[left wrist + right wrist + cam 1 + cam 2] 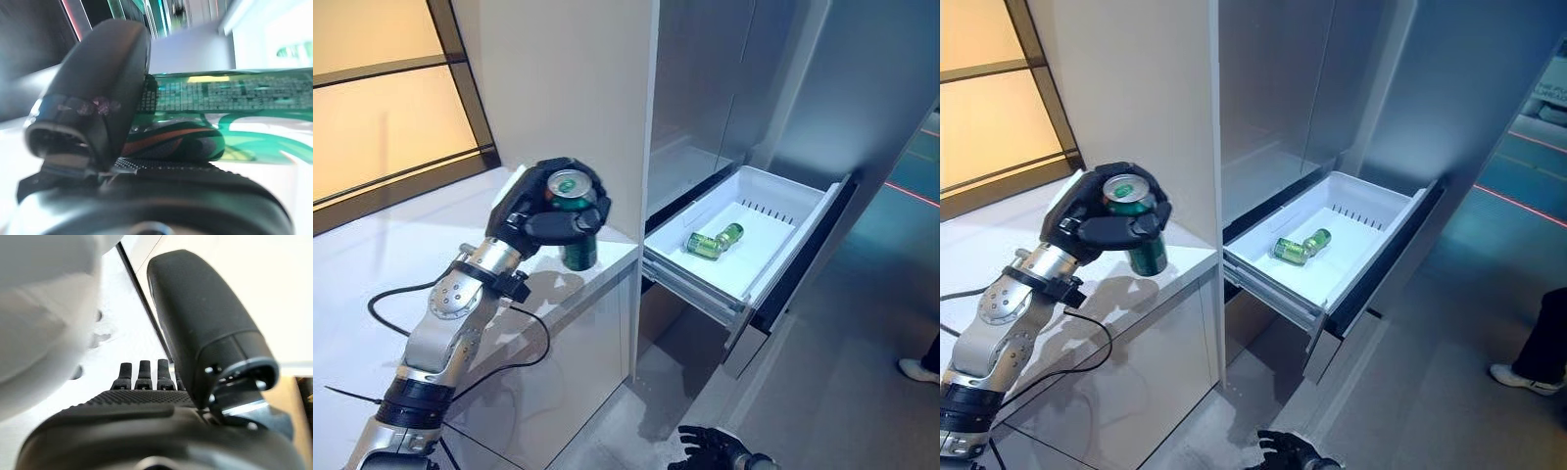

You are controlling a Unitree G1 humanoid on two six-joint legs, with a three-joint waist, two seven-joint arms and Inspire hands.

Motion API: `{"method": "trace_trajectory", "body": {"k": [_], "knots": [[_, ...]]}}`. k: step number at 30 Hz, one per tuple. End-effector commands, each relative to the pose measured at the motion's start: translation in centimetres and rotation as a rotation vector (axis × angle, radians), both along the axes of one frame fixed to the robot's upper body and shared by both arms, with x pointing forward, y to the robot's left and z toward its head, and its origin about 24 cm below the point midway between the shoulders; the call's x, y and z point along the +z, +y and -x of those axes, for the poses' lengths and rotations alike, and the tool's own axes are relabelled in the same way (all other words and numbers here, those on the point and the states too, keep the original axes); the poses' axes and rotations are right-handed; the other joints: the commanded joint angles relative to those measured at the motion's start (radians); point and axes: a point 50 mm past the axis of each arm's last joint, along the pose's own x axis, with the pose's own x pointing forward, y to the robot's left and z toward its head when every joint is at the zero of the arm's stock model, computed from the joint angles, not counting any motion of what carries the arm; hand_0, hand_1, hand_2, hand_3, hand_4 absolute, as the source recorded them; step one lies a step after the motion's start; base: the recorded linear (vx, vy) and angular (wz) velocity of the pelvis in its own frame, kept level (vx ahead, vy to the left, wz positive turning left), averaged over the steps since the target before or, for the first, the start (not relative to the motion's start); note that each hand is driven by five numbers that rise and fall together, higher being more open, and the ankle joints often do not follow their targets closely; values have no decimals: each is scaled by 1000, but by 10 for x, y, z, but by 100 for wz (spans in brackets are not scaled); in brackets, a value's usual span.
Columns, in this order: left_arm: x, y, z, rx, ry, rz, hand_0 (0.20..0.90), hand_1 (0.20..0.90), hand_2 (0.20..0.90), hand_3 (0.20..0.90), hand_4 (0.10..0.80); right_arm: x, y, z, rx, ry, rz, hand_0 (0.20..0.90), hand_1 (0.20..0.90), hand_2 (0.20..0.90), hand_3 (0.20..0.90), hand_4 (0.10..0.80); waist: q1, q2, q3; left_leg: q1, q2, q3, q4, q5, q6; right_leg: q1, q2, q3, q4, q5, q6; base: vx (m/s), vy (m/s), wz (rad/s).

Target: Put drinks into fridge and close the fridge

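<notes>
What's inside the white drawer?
Two green cans lie on their sides in the white drawer, close together. The rest of its floor looks bare. The near corner under the front wall is hidden. A third can is in the left hand.

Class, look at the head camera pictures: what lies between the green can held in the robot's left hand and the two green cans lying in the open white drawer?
In both eye views, only the cabinet's white side panel and the white plastic drawer's near rim separate the upright green can in the left robot hand from the two lying cans.
</notes>
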Motion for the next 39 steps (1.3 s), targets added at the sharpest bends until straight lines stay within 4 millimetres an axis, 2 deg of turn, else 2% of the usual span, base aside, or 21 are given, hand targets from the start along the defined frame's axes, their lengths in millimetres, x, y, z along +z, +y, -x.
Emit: {"method": "trace_trajectory", "body": {"k": [1,2,3,5,6,7,8,10,11,12,17,18,19,23,28,34,39], "knots": [[99,-19,6,-101,-433,25,300,300,300,200,100,26,8,-39,141,-132,-53,900,900,900,900,800,-14,29,-50,28,-64,32,4,-142,62,66,59,19,4,-122,-21,-33,1,-6],[96,-22,4,-120,-419,17,300,300,300,200,100,37,17,-46,171,-150,-115,900,900,900,900,800,-17,28,-47,28,-64,36,4,-142,62,65,58,20,4,-119,-19,-29,1,-5],[95,-22,4,-121,-419,16,300,300,300,200,100,39,18,-46,175,-153,-121,900,900,900,900,800,-18,28,-46,28,-64,36,4,-142,62,65,58,20,4,-119,-19,-41,-2,-7],[88,-23,0,-133,-392,8,300,300,300,200,100,69,31,-63,228,-232,-254,900,900,900,900,800,-27,25,-38,28,-63,43,4,-139,62,62,58,24,4,-114,-17,-39,-4,-5],[87,-24,0,-134,-390,7,300,300,300,200,100,72,32,-64,230,-243,-270,900,900,900,900,800,-28,25,-38,28,-63,44,4,-139,62,62,58,25,4,-113,-17,-30,-2,-2],[83,-24,-1,-136,-378,6,300,300,300,200,100,86,35,-72,241,-283,-324,900,900,900,900,800,-32,24,-35,27,-63,46,4,-138,62,60,58,28,4,-111,-16,-38,1,-4],[77,-23,-3,-144,-354,13,300,300,300,200,100,115,36,-85,252,-364,-423,900,900,900,900,800,-38,23,-30,27,-64,51,4,-137,63,58,58,35,4,-107,-14,-44,3,-10],[72,-22,-4,-149,-338,19,300,300,300,200,100,133,35,-92,258,-414,-483,900,900,900,900,800,-41,22,-28,26,-64,56,4,-137,63,56,58,40,4,-105,-13,-34,6,-13],[64,-20,-6,-157,-314,34,300,300,300,200,100,159,33,-102,262,-494,-547,900,900,900,900,800,-46,22,-26,25,-64,62,4,-136,64,52,58,46,4,-101,-10,-27,7,-12],[63,-20,-6,-159,-311,37,300,300,300,200,100,164,33,-103,263,-507,-558,900,900,900,900,800,-46,22,-26,24,-64,64,4,-135,65,51,58,47,4,-100,-10,-36,9,-13],[49,-18,-8,-187,-269,68,300,300,300,200,100,235,34,-128,274,-742,-678,900,900,900,900,800,-58,23,-28,19,-63,90,4,-134,69,39,59,70,4,-91,-8,-24,19,-17],[48,-19,-8,-194,-266,68,300,300,300,200,100,244,34,-130,280,-783,-679,900,900,900,900,800,-59,23,-29,19,-63,94,4,-135,71,38,59,74,4,-91,-8,-12,21,-18],[48,-19,-8,-194,-266,68,300,300,300,200,100,244,34,-130,280,-783,-679,900,900,900,900,800,-59,24,-29,18,-63,94,4,-135,71,38,59,74,4,-91,-8,-8,14,-21],[49,-28,-4,-238,-262,57,300,300,300,200,100,269,33,-133,310,-905,-644,900,900,900,900,800,-63,23,-34,18,-61,108,4,-137,75,35,59,85,4,-88,-6,-10,12,-10],[52,-38,-2,-292,-252,81,300,300,300,200,100,279,31,-136,283,-931,-671,900,900,900,900,800,-66,20,-36,19,-60,114,4,-138,78,35,59,88,4,-87,-6,-4,3,-11],[50,-58,-1,-384,-204,139,300,300,300,200,100,287,45,-136,283,-941,-746,900,900,900,900,800,-65,17,-38,20,-60,113,4,-139,79,36,59,88,4,-87,-6,1,0,-1],[45,-74,-1,-439,-174,150,300,300,300,200,100,290,52,-141,256,-967,-664,900,900,900,900,800,-67,15,-38,19,-60,112,4,-138,78,35,61,92,4,-86,-7,0,0,0]]}}
